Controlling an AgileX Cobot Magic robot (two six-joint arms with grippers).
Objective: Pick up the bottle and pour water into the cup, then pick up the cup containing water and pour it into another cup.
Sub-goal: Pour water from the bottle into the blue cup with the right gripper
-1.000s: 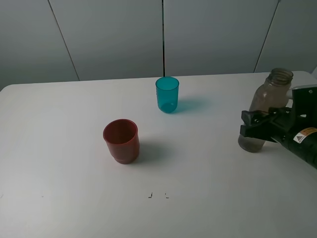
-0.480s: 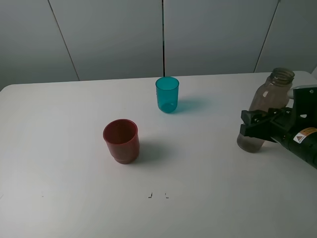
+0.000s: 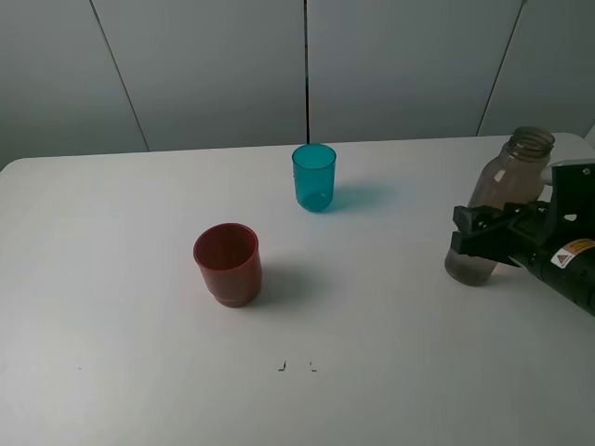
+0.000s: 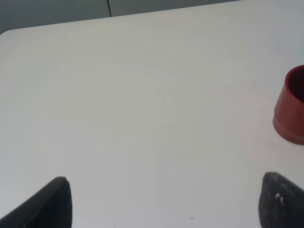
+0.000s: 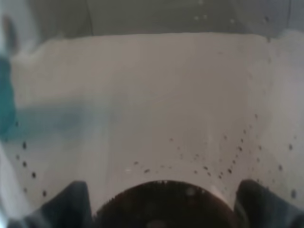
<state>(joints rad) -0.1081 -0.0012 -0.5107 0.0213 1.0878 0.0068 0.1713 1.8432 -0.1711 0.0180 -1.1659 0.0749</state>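
At the desk's (image 3: 112, 307) right edge, the bottle (image 3: 507, 181) is grasped by the right fingers (image 3: 469, 232); the left fingers (image 4: 164, 204) are spread, empty. Neither pour is judged begun: teal cup (image 3: 314, 177) and red cup (image 3: 228, 264) stand apart.

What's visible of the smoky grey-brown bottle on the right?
The tall smoky grey-brown translucent plastic bottle has a threaded open neck and no cap. It is near the right edge of the white table, leaning with its neck rightward. The right tool is shut on its lower body. Whether its base touches the table is unclear. In the right wrist view, small specks dot its wall.
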